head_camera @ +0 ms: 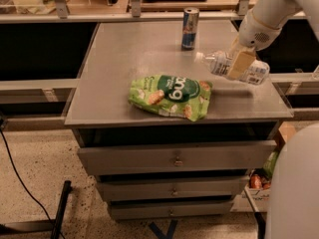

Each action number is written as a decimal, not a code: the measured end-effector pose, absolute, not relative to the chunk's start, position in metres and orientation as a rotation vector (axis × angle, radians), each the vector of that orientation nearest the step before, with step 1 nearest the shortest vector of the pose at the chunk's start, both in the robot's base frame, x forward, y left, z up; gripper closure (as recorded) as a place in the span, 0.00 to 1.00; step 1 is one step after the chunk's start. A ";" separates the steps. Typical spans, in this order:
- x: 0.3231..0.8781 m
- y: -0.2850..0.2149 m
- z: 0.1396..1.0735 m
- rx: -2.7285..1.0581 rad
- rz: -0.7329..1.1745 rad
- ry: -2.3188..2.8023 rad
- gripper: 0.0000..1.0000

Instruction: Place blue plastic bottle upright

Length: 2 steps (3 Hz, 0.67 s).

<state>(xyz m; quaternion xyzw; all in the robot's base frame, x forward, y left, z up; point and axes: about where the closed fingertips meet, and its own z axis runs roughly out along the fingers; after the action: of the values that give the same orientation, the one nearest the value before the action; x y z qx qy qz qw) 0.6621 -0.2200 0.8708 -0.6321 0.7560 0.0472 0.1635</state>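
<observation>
Nearest, below the green snack bag [172,96], three drawers stack under the grey table [114,73]. The top drawer [174,158] stands slightly forward of the two beneath, and its inside is too dark to see into. Low and to the right of the bag, a box [256,183] on the floor holds some colourful packets I cannot make out.

The bag lies flat near the table's front edge. Up and right of it is the blue plastic bottle [215,62]: clear, slim, with a white cap and a white-and-blue label. It lies nearly level, cap pointing left toward the bag's side, and appears raised off the tabletop, casting a shadow below. The gripper [238,66] comes down from the white arm [269,14], and its tan fingers [240,62] clamp the bottle's middle.

Farther back, behind the bag, a blue-and-silver can [190,28] stands upright.
</observation>
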 end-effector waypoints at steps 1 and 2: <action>0.646 -0.211 0.909 -1.699 0.307 2.026 1.00; 0.630 -0.211 0.938 -1.567 0.500 1.848 1.00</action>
<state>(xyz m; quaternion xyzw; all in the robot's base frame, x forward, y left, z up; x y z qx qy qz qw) 0.6303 -0.2112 0.9376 -0.5986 0.7057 0.1908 0.3276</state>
